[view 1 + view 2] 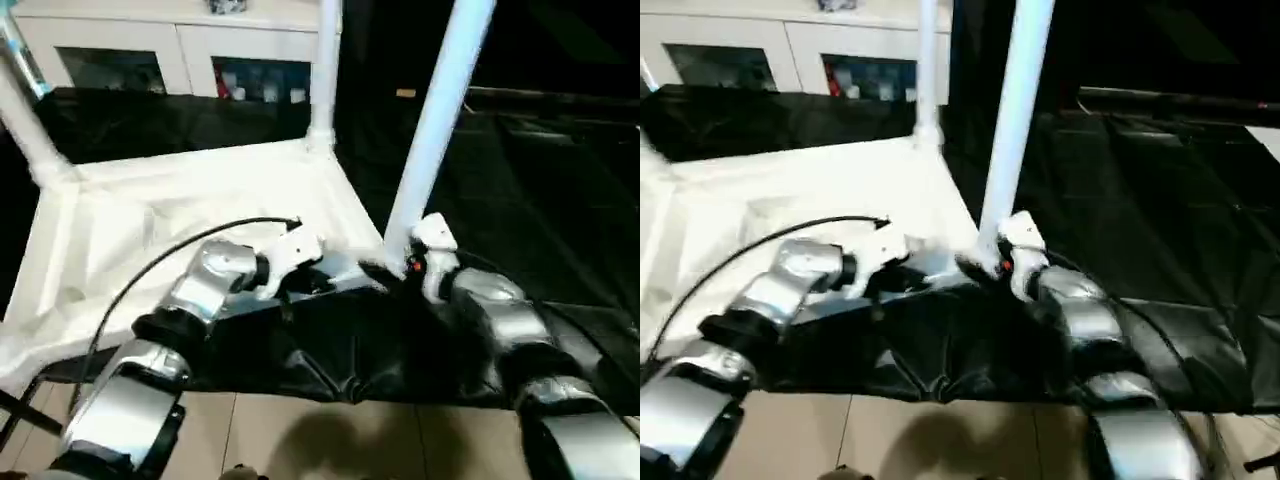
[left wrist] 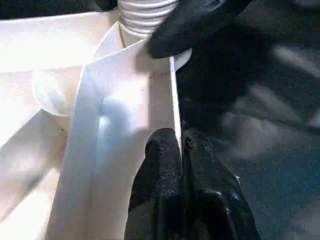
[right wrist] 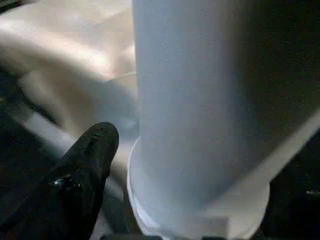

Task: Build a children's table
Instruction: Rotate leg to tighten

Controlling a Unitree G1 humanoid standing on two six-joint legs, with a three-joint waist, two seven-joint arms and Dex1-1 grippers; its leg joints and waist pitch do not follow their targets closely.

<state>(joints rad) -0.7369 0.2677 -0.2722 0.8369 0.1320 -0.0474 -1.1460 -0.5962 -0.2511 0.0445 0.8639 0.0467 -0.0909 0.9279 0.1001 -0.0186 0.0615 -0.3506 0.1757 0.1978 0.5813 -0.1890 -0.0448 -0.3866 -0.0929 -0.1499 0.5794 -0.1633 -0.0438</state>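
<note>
The table top [image 1: 190, 230] lies upside down on black sheeting [image 1: 520, 180]. The left end effector [image 2: 181, 150] is closed on its rim. Right wrist view: the right end effector [image 3: 150, 165] is open beside a leg [image 3: 200, 100] at its corner socket.

One white table top [image 1: 190, 215] lies upside down on the black sheet [image 1: 520, 190]. Three white legs stand up from its corners: one at 10 o'clock [image 1: 25, 130], one at 12 o'clock [image 1: 324, 70], one at 3 o'clock [image 1: 435, 120]. Two silver arms reach in, each ending in one gripper: left gripper [image 2: 181, 155], right gripper [image 1: 400, 270]. One white cabinet [image 1: 170, 45] stands behind.
</note>
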